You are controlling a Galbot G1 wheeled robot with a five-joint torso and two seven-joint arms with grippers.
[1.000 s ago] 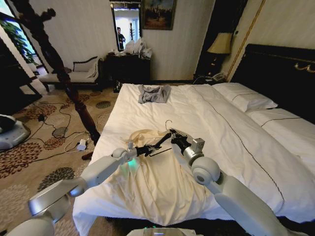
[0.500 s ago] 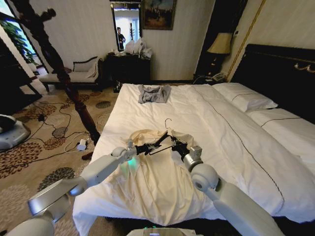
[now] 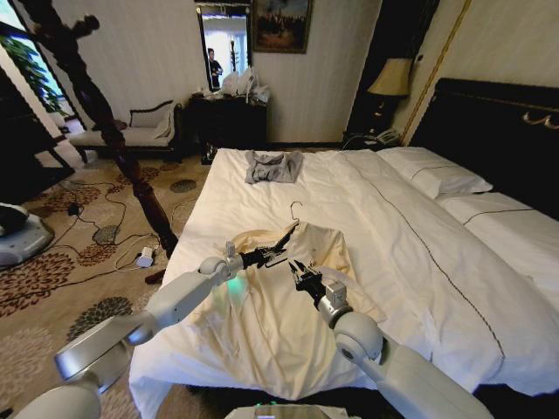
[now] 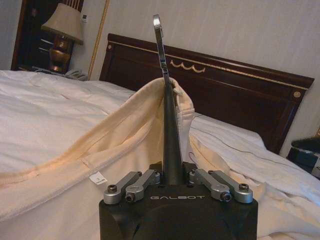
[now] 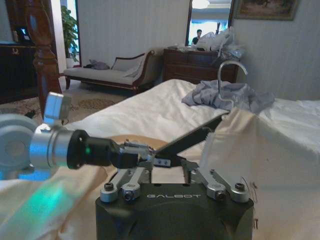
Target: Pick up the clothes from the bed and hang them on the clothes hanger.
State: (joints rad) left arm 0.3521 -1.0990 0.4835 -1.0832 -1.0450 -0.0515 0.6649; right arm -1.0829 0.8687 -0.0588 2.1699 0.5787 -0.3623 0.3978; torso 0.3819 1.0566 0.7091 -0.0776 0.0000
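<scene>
1. Left hand (image 3: 266,254) is clamped tight on one arm of the black hanger (image 3: 281,237), lifting it off the bed (image 3: 410,253).
2. Right hand (image 3: 301,275) sits open, jaws spread, gripping nothing.
3. "GALBOT" reads on both wrists.
4. Cream shirt (image 3: 288,305) drapes over the hanger, just beyond the right hand.
</scene>
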